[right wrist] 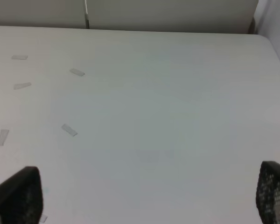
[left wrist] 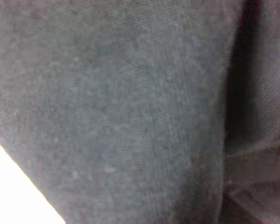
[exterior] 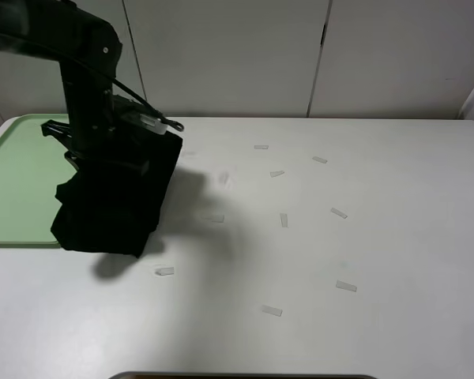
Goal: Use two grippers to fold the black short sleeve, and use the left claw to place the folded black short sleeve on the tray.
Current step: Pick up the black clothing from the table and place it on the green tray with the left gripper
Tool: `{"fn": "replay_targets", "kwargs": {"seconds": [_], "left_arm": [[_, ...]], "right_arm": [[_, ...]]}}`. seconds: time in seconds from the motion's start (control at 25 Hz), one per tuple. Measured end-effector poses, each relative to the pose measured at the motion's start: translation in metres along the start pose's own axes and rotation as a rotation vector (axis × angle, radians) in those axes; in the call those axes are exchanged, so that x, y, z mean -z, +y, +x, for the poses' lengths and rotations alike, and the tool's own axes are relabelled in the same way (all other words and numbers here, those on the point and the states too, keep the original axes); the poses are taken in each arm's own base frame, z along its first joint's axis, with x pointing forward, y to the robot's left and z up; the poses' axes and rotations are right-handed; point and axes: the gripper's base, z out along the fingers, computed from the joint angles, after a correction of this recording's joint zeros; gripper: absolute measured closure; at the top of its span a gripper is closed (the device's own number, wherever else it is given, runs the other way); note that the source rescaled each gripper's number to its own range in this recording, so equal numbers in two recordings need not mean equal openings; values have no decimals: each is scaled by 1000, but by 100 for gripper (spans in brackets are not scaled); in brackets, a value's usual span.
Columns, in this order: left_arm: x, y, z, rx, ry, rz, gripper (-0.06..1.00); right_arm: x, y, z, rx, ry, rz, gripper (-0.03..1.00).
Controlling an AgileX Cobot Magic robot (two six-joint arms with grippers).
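We read this as a robot lab or test bench: a plain white tabletop dotted with small clear tape strips as position marks, and bare pale wall panels behind, nothing homely.

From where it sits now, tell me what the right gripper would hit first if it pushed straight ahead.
Probably the bare white table. The right gripper is open, nothing between its fingertips, and only small tape strips lie off to one side. Depth is unclear.

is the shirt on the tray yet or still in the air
In the air: the shirt hangs bunched from the left arm, its lower end over the tray's edge and the table.
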Motion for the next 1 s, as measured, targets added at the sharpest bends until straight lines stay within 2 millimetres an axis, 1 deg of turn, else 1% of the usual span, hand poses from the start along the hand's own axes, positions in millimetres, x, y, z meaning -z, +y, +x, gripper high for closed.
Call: {"fn": "replay_targets", "kwargs": {"seconds": [0.04,0.08,0.16,0.2,0.44,0.68,0.88,1.0], "left_arm": [[3,9,1,23,-10,3,69],[3,9,1,23,-10,3,69],[8,27,3,66,-22,7,70],[8,44,4,89,-23,10,70],[-2,87,10,159,-6,20,70],[-12,134,15,272,-66,26,70],[-18,165,17,348,-148,9,70],[-19,174,17,370,-185,3,70]], "right_arm": [[0,0,0,0,0,0,-3],[0,0,0,0,0,0,-3],[0,0,0,0,0,0,-3],[0,0,0,0,0,0,-3],[0,0,0,0,0,0,-3],[0,0,0,0,0,0,-3],[0,0,0,0,0,0,-3],[0,0,0,0,0,0,-3]]}}
